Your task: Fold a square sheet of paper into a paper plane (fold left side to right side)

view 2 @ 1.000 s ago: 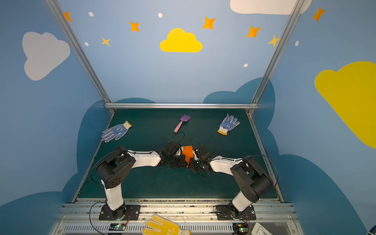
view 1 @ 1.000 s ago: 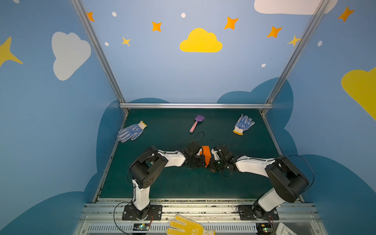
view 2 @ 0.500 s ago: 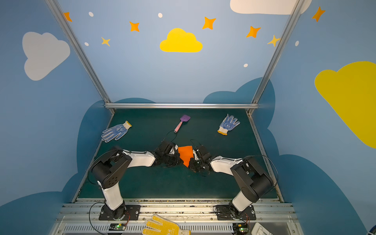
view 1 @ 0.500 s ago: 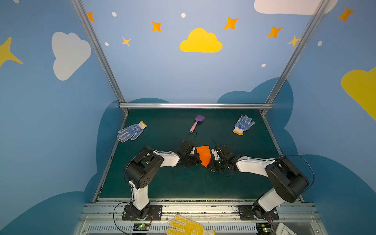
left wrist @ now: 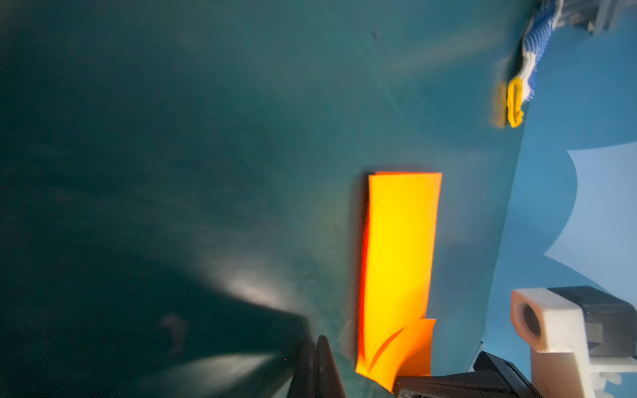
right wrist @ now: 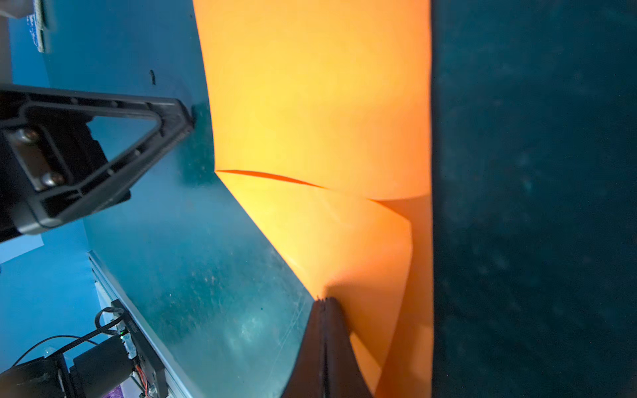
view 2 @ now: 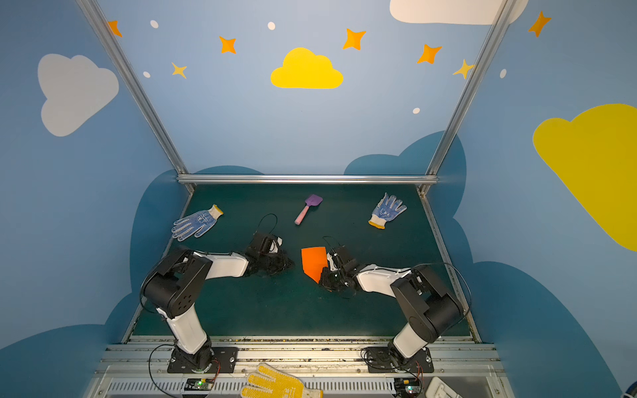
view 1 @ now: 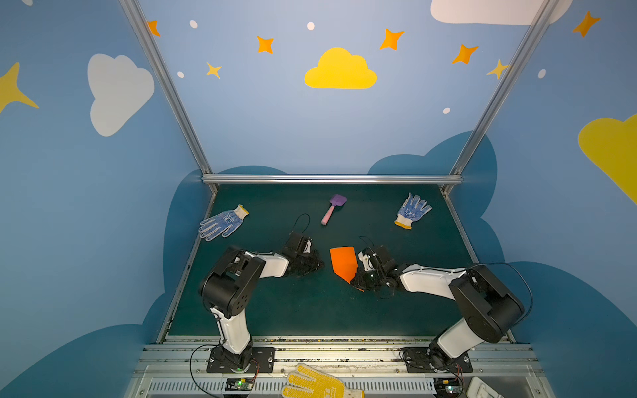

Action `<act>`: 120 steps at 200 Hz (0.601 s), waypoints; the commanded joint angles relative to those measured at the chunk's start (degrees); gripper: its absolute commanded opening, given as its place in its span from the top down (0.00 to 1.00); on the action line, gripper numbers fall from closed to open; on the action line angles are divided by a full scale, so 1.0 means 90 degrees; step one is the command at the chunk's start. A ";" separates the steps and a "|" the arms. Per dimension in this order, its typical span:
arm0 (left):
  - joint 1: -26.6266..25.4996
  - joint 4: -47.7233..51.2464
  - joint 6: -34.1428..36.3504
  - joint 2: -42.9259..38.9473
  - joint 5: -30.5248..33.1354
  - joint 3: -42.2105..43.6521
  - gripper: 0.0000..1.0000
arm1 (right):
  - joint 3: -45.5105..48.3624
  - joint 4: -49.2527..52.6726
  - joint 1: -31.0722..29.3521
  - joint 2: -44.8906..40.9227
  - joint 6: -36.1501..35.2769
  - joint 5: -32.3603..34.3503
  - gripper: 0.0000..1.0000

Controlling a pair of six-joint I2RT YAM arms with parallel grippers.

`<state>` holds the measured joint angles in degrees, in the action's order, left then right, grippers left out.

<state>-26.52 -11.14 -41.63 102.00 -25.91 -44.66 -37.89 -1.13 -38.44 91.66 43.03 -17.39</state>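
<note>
The square sheet of paper (view 1: 343, 263), folded into an orange strip pointed at its near end, lies on the green table (view 1: 310, 310) between both hands. Nearest, a yellow glove (view 1: 317, 382) lies on the front rail. The right hand (right wrist: 323, 303), fingers pressed together, rests its tips on the paper's near point. The left hand (left wrist: 316, 344), likewise closed and empty, sits just beside the paper. Farther back lie a spatula (view 1: 332, 208) and two blue-dotted gloves (view 1: 222, 223).
</note>
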 commanded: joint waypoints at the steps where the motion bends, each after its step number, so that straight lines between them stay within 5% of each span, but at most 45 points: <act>1: -0.0059 0.0932 0.0210 -0.0365 0.0564 0.0143 0.96 | 0.0312 0.0606 0.0069 0.0314 -0.0113 0.0529 1.00; 39: -0.0812 0.1232 0.0145 -0.0733 0.0609 -0.0354 0.96 | 0.0327 0.0578 0.0076 0.0360 -0.0132 0.0516 1.00; 120: -0.1617 0.1053 0.0114 0.0537 0.0411 -0.1418 0.96 | 0.0379 0.0551 0.0101 0.0373 -0.0152 0.0496 1.00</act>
<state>-40.29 -2.72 -41.19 104.31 -21.85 -56.01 -37.21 -2.31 -38.02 91.66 42.57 -18.24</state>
